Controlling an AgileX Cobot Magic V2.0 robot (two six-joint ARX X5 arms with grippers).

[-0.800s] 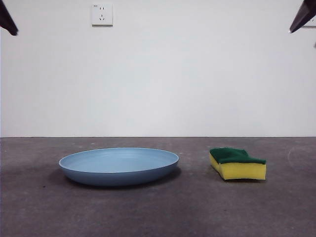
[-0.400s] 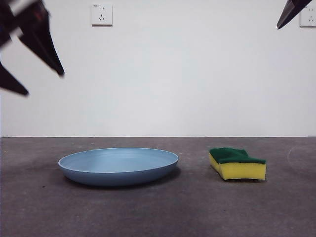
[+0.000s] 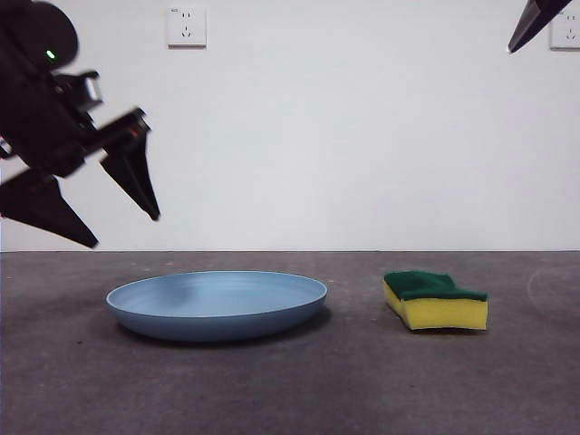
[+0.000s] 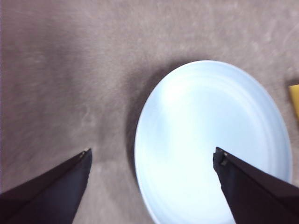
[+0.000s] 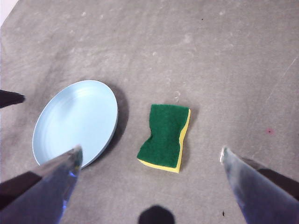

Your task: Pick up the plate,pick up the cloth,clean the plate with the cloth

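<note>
Grey matting (image 3: 290,390) covers your table, with a white wall and a socket (image 3: 187,26) behind. Your left gripper (image 3: 122,227) hangs above the light-blue plate's (image 3: 217,304) outer rim, jaws spread wide and holding nothing; one jaw is over the plate (image 4: 210,144), the other over bare mat. Your right gripper (image 5: 152,156) waits high, also wide open and empty, with the sponge (image 5: 164,137) lying green side up beneath it, near the plate (image 5: 74,121) but apart from it.
</note>
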